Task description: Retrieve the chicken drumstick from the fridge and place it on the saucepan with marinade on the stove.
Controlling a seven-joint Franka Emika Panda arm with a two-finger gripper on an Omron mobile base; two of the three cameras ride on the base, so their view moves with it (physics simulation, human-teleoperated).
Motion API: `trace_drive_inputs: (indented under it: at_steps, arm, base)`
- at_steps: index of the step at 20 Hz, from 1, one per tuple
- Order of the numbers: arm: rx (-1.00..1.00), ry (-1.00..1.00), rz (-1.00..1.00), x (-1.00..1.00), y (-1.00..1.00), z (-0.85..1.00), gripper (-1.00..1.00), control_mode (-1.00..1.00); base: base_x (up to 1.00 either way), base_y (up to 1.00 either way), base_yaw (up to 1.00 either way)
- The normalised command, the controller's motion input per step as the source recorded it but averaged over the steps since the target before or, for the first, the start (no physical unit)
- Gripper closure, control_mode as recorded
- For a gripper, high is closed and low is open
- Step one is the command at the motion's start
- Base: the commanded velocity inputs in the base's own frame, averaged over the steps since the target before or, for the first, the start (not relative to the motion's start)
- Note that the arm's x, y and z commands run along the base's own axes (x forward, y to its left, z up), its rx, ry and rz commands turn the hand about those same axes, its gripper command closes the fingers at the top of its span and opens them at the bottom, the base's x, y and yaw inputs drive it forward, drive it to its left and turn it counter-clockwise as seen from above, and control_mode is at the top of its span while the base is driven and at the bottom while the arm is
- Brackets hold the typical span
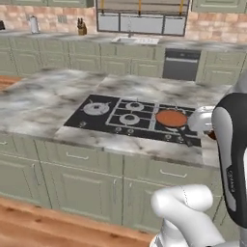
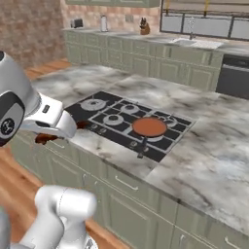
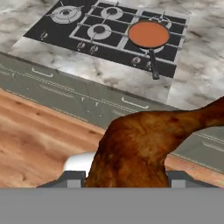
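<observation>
From the left base view, the stove (image 1: 132, 120) sits in the marble island counter (image 1: 43, 99), and the pan (image 1: 171, 118) of orange-red marinade rests on its right-hand burner, handle pointing toward the counter's front edge. The arm rises at the right, and a sliver of reddish-brown beside the white hand near the counter edge looks like the drumstick (image 1: 211, 135). From the right base view, the pan (image 2: 149, 126) is on the near-right part of the stove (image 2: 131, 124); the white hand hangs short of the counter's front, over the floor side, with the drumstick (image 2: 46, 138) showing below it. In the hand view, the drumstick (image 3: 144, 146) sits large between the fingers of the gripper (image 3: 127, 178), which is clamped on it, its thin bone end running off to the right; the pan (image 3: 148, 34) lies well ahead. So the fetching looks done and the meat is in hand at the stove; what remains is carrying it over the pan and releasing it there.
</observation>
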Motion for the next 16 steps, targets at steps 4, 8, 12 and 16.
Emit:
trace_drive_inputs:
  at_steps: [4,8,12,16]
  arm:
    - [0.0,0.0,0.0,0.0,0.0,0.0,1.0,1.0]
    - [0.0,0.0,0.0,0.0,0.0,0.0,1.0,1.0]
    - [0.0,0.0,0.0,0.0,0.0,0.0,1.0,1.0]
    - [0.0,0.0,0.0,0.0,0.0,0.0,1.0,1.0]
  base:
    - [0.41,0.99,-0.45]
    - [0.26,0.09,-0.39]
    - [0.19,-0.17,-0.49]
    - [0.3,0.0,-0.44]
